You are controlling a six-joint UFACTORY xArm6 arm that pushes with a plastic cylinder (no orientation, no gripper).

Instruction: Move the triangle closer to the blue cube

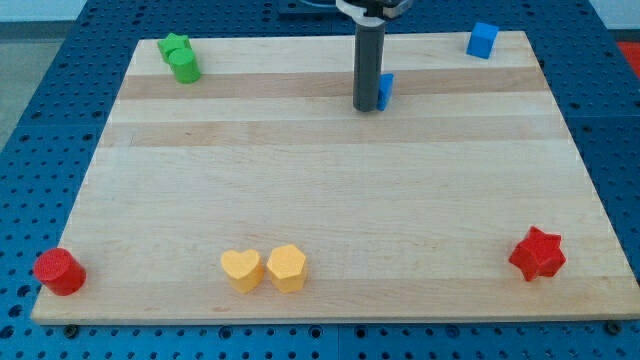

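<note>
Blocks dot the wooden worktop [330, 210] from the view's left to right: a red cylinder [58, 271] at the bottom-left corner, two green blocks [181, 57] touching at the top left, and a yellow heart [241, 270] beside a yellow hexagon [286, 267] near the bottom edge. At the top centre, the arm's dark rod stands upright, its tip [367, 107] pressed against the left side of the blue triangle [385, 90], which it largely hides. The rod is a bare tool with nothing to clench. The blue cube [482, 39] sits well apart in the top-right corner; a red star [537, 254] lies bottom right.
</note>
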